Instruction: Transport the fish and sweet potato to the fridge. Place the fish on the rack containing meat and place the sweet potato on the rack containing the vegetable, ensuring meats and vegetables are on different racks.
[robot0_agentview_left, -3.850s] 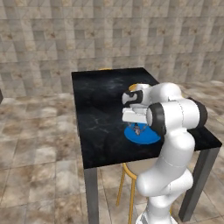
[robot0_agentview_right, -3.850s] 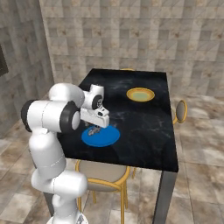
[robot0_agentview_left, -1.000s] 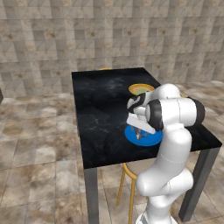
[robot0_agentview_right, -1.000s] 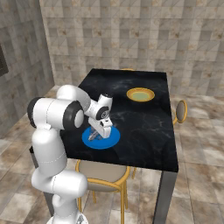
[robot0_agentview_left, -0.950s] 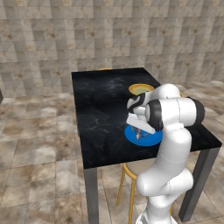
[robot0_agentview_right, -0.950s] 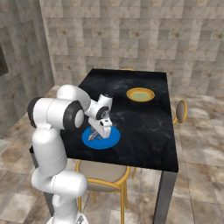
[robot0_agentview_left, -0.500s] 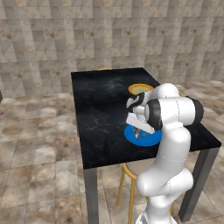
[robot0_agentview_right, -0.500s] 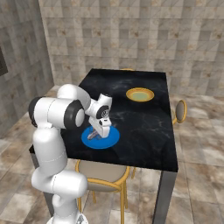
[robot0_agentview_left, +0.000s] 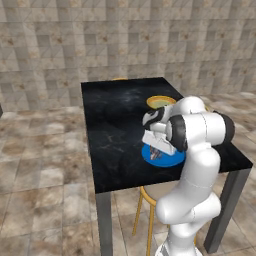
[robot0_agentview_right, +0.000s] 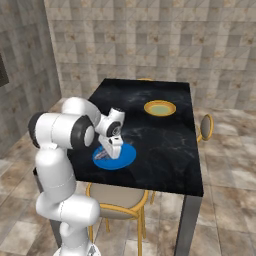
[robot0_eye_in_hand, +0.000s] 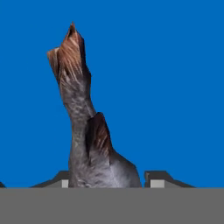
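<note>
Two fingertips (robot0_eye_in_hand: 157, 177) of my gripper (robot0_eye_in_hand: 105, 179) are flanking the fish (robot0_eye_in_hand: 85, 131), which is lying on the blue plate (robot0_agentview_right: 125, 156) on the black table (robot0_agentview_left: 115, 115); I cannot tell if they are pinching it.

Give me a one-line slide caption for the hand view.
Close-up along the gripper: fingers flank the fish lying on the blue plate.
</note>
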